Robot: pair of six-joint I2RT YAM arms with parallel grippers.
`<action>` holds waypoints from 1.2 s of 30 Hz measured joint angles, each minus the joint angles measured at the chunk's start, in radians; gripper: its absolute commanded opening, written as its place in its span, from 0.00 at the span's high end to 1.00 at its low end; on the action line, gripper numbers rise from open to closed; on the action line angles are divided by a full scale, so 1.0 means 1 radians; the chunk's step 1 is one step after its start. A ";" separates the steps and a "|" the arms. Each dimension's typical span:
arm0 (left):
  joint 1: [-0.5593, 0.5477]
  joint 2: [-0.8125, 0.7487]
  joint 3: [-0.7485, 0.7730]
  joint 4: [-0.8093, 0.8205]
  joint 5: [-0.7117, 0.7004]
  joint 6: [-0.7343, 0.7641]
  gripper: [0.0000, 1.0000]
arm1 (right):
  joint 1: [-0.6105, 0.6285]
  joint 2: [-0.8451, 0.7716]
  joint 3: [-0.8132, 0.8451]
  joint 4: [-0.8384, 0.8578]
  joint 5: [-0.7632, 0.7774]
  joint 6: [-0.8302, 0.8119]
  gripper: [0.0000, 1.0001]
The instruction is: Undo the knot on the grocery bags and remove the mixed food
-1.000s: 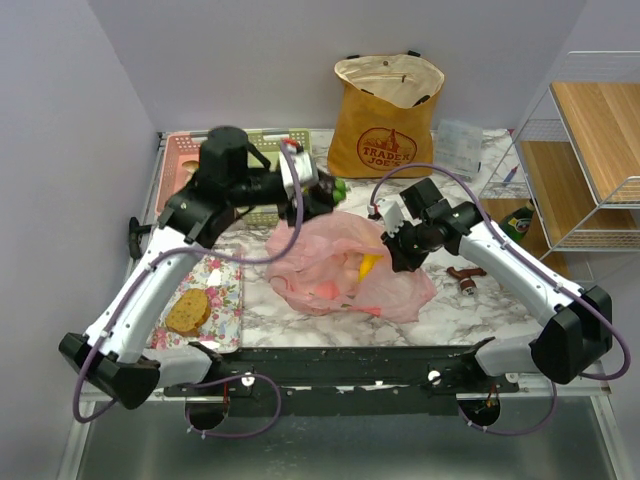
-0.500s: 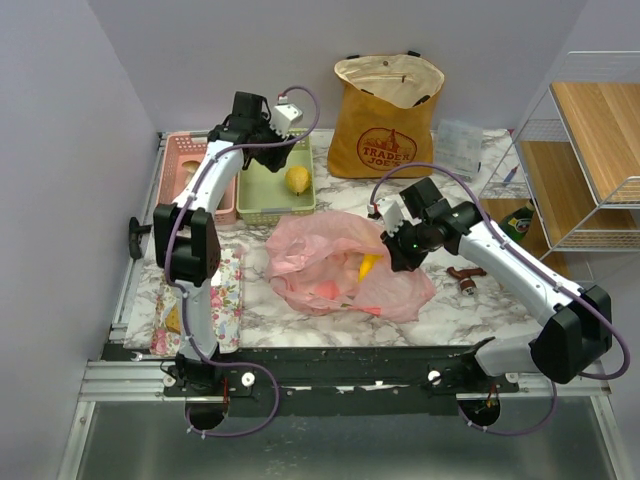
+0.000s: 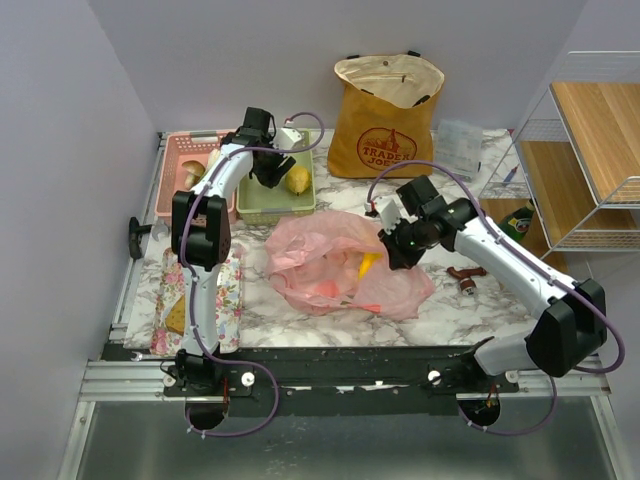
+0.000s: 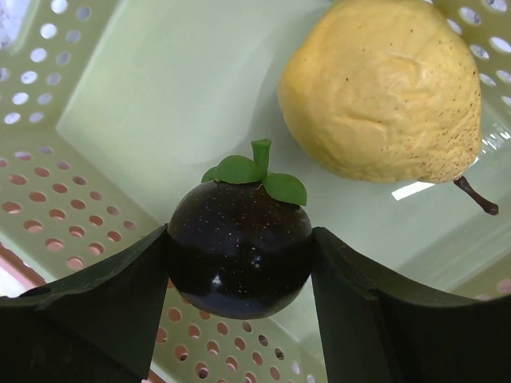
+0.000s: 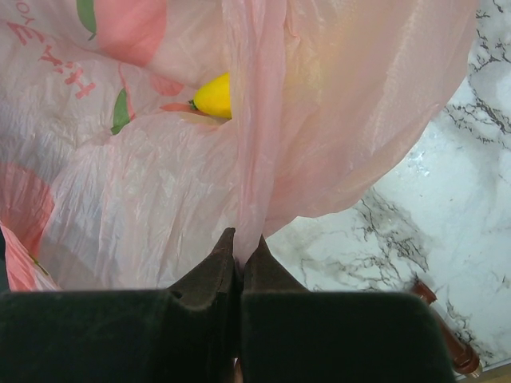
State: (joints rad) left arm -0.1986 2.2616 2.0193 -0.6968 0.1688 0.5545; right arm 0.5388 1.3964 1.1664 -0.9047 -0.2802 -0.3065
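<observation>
**Marbled bench: one fruit over the basket, one fold of bag held**

White marbled bench [image 3: 455, 310] carries a thin, crinkly translucent pink plastic bag [image 3: 330, 270] at its middle and a mustard-yellow tote with a round red logo [image 3: 385, 120] at the back. The left tool [image 3: 271, 172] hangs over a pale green slotted plastic basket [image 4: 120, 72]. It pinches a dark, glossy round fruit with a green leafy cap [image 4: 239, 255], just beside a yellow speckled pear-shaped fruit [image 4: 383, 88] lying in that basket. The right tool [image 5: 238, 239] is pressed together on a fold of the pink film, and a yellow item [image 5: 214, 96] shows inside the bag.

If released too high, the round fruit may roll or knock its neighbour. The thin film may slip or tear under pull, letting the bag's mouth sag shut.
</observation>
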 measured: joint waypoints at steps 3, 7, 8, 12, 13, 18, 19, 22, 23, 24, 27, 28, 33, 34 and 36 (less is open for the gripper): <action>0.000 0.006 0.000 -0.016 0.000 0.003 0.19 | 0.000 0.010 0.008 0.000 -0.001 0.000 0.99; 0.000 0.006 0.003 -0.033 0.000 0.012 0.02 | 0.000 0.017 0.016 0.000 -0.003 0.000 0.99; 0.000 0.005 0.003 -0.040 0.001 0.016 0.02 | 0.000 0.018 0.018 0.000 -0.003 0.000 0.99; 0.001 -0.029 -0.011 -0.058 0.004 0.021 0.02 | 0.000 0.019 0.026 0.000 -0.007 -0.001 0.99; 0.003 -0.056 -0.019 -0.061 0.016 0.019 0.02 | 0.000 0.019 0.026 0.000 -0.008 -0.001 0.99; 0.010 -0.322 -0.105 -0.055 0.190 0.002 0.02 | 0.000 0.019 0.026 0.006 -0.016 -0.001 0.99; 0.006 -0.415 -0.149 -0.034 0.247 0.003 0.02 | 0.000 0.019 0.026 0.009 -0.019 -0.001 0.99; -0.045 -0.690 -0.275 0.019 0.370 0.030 0.08 | 0.000 0.019 0.026 0.017 -0.024 0.000 0.99; -0.087 -0.781 -0.327 0.046 0.416 0.052 0.11 | 0.000 0.018 0.026 0.017 -0.025 0.000 0.99; -0.130 -0.856 -0.378 0.071 0.455 0.080 0.14 | 0.000 0.018 0.026 0.019 -0.026 -0.001 0.99; -0.290 -1.041 -0.542 0.092 0.570 0.186 0.24 | 0.000 0.017 0.026 0.020 -0.029 -0.001 0.99; -0.363 -1.089 -0.607 0.095 0.590 0.228 0.28 | 0.000 0.017 0.026 0.021 -0.029 -0.001 0.99; -0.536 -1.084 -0.826 0.114 0.579 0.344 0.47 | 0.000 0.008 0.026 0.021 -0.031 -0.001 0.99; -0.569 -1.060 -0.875 0.124 0.558 0.370 0.50 | 0.000 0.005 0.026 0.020 -0.031 -0.001 0.99; -0.612 -1.029 -0.946 0.142 0.521 0.417 0.55 | 0.000 -0.002 0.026 0.021 -0.031 -0.002 0.99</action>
State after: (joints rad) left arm -0.8104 1.2324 1.0737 -0.5552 0.6903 0.9710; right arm 0.5388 1.3945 1.1919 -0.8841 -0.3107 -0.3080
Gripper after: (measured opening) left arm 0.539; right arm 0.027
